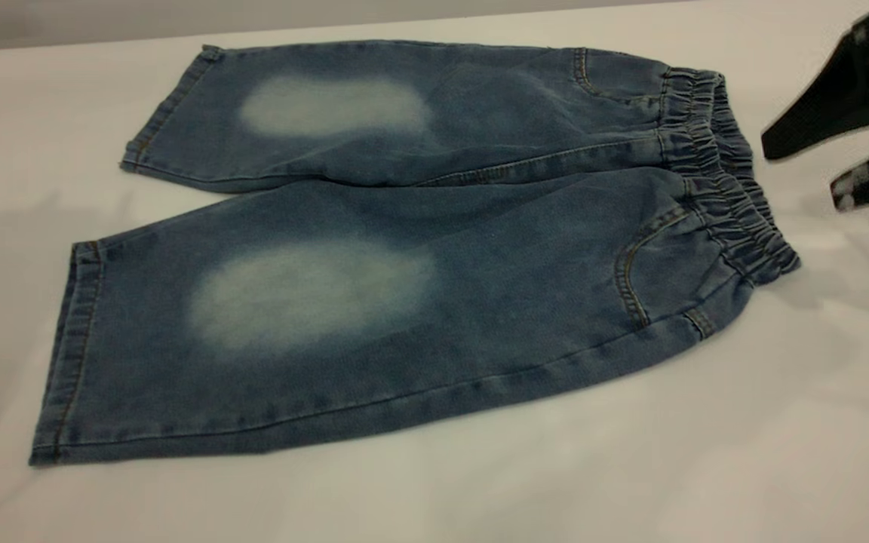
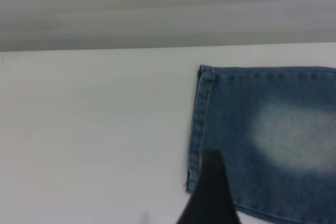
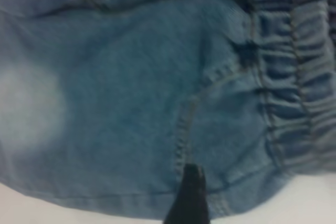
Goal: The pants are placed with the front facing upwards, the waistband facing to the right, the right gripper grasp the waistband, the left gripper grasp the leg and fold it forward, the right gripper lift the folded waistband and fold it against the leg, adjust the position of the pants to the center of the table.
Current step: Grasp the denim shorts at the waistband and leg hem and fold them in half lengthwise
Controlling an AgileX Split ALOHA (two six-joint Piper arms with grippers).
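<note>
The blue denim pants (image 1: 419, 249) lie flat on the white table (image 1: 781, 422), front up, with a pale oval on each leg. Their ruched waistband (image 1: 729, 173) points right and the leg hems (image 1: 76, 347) point left. My right gripper (image 1: 802, 175) hovers just right of the waistband, open and holding nothing. In the right wrist view one of its fingers (image 3: 188, 198) hangs over the pocket seam near the waistband (image 3: 294, 77). In the left wrist view a black part of my left gripper (image 2: 210, 195) sits over the corner of a leg hem (image 2: 199, 124); it is out of the exterior view.
Bare white tabletop surrounds the pants on every side, widest in front (image 1: 480, 490) and to the left (image 2: 94, 129). A grey wall (image 2: 157, 9) runs behind the table's far edge.
</note>
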